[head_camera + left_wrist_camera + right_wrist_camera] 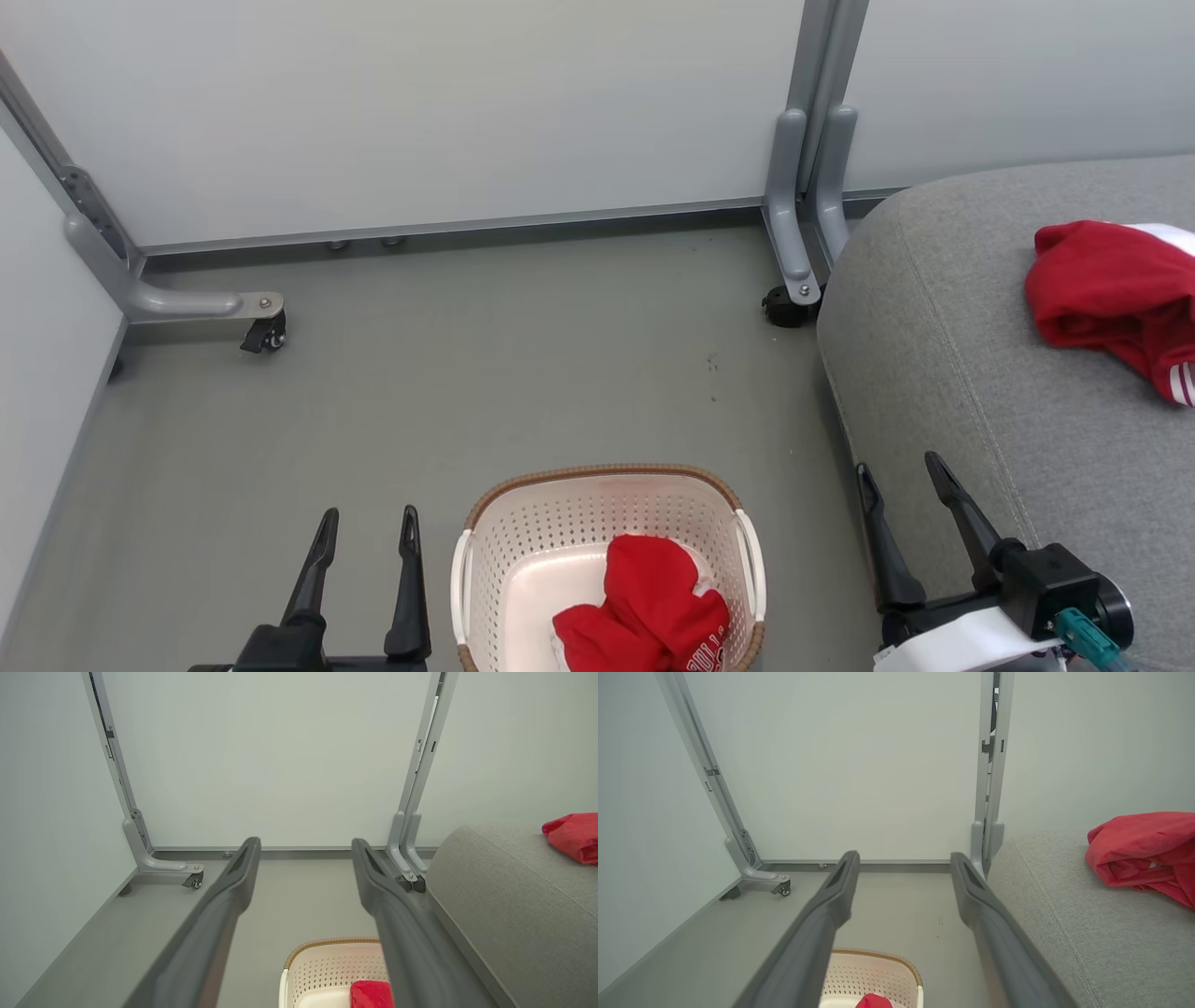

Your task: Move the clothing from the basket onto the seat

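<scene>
Low at the left, one left gripper [369,513], two long dark fingers spread apart, nothing between them, over grey floor [467,373]; low at the right, one right gripper [898,465], likewise parted and empty; between the two, one rounded cream-white perforated plastic basket [607,471] with brown woven rim, on the floor, one crumpled red garment with white lettering [653,597] inside; just right of it, one large light grey woven seat cushion [943,373], bearing a second red garment with white stripes [1111,289] towards its right side; beyond, pale partition panels [467,112] on grey metal feet, two black casters [266,334].
</scene>
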Robot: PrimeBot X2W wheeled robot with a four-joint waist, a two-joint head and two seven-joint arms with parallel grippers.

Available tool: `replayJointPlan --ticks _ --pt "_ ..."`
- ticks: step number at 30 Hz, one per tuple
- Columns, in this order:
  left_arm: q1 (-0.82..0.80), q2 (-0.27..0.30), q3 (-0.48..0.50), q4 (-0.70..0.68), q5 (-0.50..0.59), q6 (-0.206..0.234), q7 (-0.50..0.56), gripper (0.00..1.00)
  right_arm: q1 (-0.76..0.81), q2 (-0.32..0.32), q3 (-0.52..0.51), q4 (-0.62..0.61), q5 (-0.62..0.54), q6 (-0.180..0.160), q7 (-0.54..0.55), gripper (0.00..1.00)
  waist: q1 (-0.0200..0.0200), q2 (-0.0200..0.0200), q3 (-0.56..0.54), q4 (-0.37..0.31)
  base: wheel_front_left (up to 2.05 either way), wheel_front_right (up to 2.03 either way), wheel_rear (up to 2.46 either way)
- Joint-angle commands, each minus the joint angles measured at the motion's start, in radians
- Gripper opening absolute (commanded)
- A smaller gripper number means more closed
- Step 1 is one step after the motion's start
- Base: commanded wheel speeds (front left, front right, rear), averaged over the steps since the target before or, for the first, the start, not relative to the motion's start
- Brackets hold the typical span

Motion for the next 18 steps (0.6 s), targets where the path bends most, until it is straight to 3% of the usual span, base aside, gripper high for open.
replayJointPlan --ticks 1,18 --pt "0.007 0.001 0.000 0.001 0.005 -0.005 0.000 1.00 -0.006 -0.002 0.005 0.003 0.001 -0.001 -0.003 1.00 0.0001 0.0000 -0.001 -0.003 0.00 0.00 0.00" --pt "0.018 0.001 -0.004 0.019 0.009 -0.010 0.000 1.00 0.005 -0.007 0.026 0.013 0.008 -0.001 -0.003 1.00 0.0001 0.0000 -0.017 -0.015 0.00 0.00 0.00"
